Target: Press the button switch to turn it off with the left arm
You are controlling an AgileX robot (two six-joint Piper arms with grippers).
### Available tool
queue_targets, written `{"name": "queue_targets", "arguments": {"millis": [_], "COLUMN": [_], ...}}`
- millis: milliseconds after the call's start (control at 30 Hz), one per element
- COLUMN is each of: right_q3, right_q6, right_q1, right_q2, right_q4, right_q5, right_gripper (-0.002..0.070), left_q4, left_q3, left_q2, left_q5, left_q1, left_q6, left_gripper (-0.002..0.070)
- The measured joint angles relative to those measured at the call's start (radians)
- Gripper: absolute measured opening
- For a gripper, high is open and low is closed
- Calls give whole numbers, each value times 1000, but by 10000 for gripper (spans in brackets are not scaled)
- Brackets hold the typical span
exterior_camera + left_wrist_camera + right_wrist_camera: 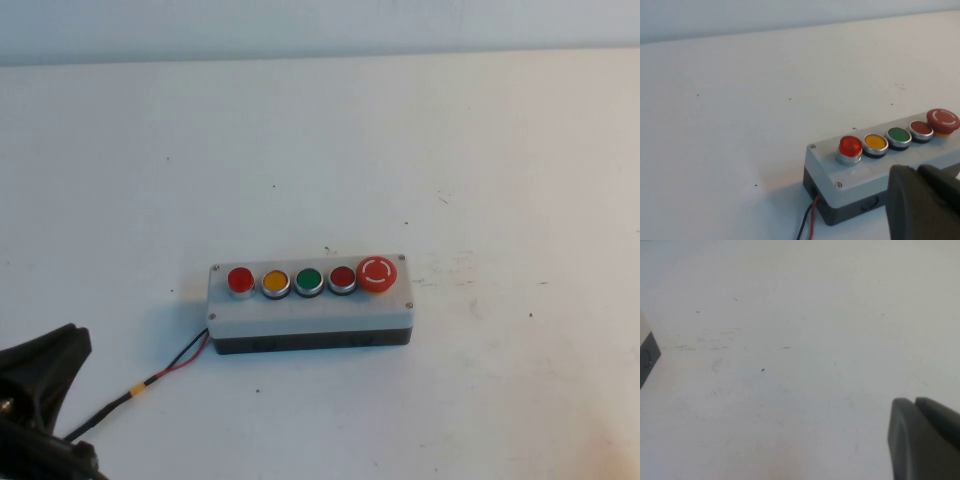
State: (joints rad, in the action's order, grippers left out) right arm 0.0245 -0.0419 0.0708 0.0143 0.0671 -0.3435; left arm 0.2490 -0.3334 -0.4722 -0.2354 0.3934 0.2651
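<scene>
The left gripper (924, 202) hangs near the grey box (875, 175), apart from the glowing button switch (850, 146); it is closed and empty. The right gripper (925, 437) hovers over bare table (790, 340), also closed and empty. No legible lettering; only white arrows on the mushroom button (943, 119).

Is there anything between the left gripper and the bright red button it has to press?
Nothing visible. The left gripper sits at the near left of the table, short of the grey box. The bright red button is at the box's left end, uncovered. The right gripper is off over bare table.

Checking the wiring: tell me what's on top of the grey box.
On the grey box: red button, yellow, green, darker red, mushroom button. Inside is hidden. Left tool nearby; right tool away.
</scene>
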Motion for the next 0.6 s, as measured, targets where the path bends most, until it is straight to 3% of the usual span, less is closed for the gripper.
{"name": "queue_targets", "arguments": {"millis": [433,600], "right_q3": [0,0], "right_q6": [0,0], "right_q1": [0,0], "right_q2": [0,0], "right_q4": [0,0], "right_q5": [0,0], "right_gripper": [-16,-16], "left_q4": [-91,-155], "left_q3": [28,157], "left_q2": [5,83], "left_q5": [92,345], "left_q1": [0,0], "left_q6": [16,30], "left_gripper": [-1,-2]}}
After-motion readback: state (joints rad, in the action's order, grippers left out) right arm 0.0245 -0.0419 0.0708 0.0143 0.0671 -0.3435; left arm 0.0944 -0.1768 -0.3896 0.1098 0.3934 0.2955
